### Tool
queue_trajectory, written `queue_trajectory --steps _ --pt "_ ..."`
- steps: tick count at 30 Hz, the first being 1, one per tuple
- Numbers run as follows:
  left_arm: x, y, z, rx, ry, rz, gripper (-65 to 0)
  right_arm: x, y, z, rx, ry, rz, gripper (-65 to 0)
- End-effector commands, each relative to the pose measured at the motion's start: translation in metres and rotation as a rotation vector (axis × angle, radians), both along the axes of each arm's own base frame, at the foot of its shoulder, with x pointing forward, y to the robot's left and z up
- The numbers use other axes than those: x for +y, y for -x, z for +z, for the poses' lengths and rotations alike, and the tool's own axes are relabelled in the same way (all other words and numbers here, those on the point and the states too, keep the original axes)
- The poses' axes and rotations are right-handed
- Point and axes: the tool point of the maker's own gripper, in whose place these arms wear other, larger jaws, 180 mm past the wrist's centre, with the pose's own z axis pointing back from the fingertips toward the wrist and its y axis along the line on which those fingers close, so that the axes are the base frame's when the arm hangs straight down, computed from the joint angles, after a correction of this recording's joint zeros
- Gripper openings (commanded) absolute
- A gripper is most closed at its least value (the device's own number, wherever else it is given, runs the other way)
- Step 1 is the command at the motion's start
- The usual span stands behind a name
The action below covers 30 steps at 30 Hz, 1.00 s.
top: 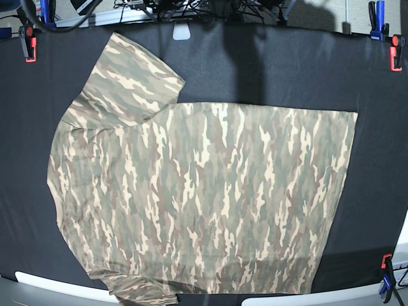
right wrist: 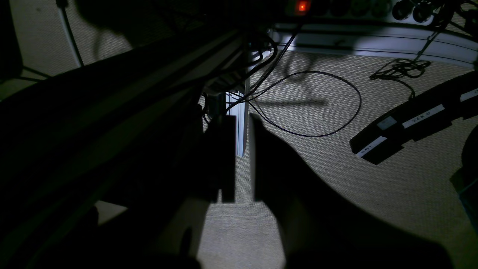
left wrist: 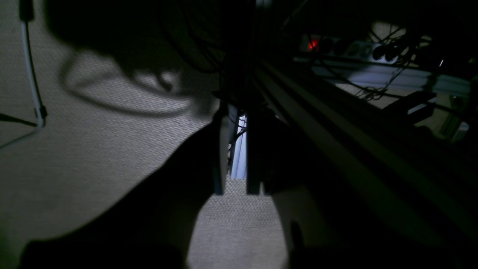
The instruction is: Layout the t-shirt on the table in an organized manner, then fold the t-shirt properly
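The camouflage t-shirt [top: 204,191] lies spread flat on the black table [top: 268,70], collar side to the left and hem to the right. One sleeve [top: 131,80] points to the upper left; the other [top: 137,290] runs off the bottom edge. Neither arm shows in the base view. My left gripper [left wrist: 236,193] and right gripper [right wrist: 244,201] are dark silhouettes over carpet floor, away from the shirt. Each has its jaws nearly together with a thin slit and nothing between them. The shirt is out of both wrist views.
Red-and-black clamps [top: 28,41] [top: 393,48] [top: 386,271] grip the table edges. A power strip with a red light [right wrist: 302,5] and loose cables [right wrist: 317,104] lie on the carpet. A frame rail [left wrist: 336,123] runs beside the left gripper.
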Motion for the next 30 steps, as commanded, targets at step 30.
queue_trajectory --steps 30 --pt "0.08 0.075 0.081 -0.018 -0.015 0.054 -57.6 -0.084 0.093 0.095 0.022 0.003 -0.059 -58.6"
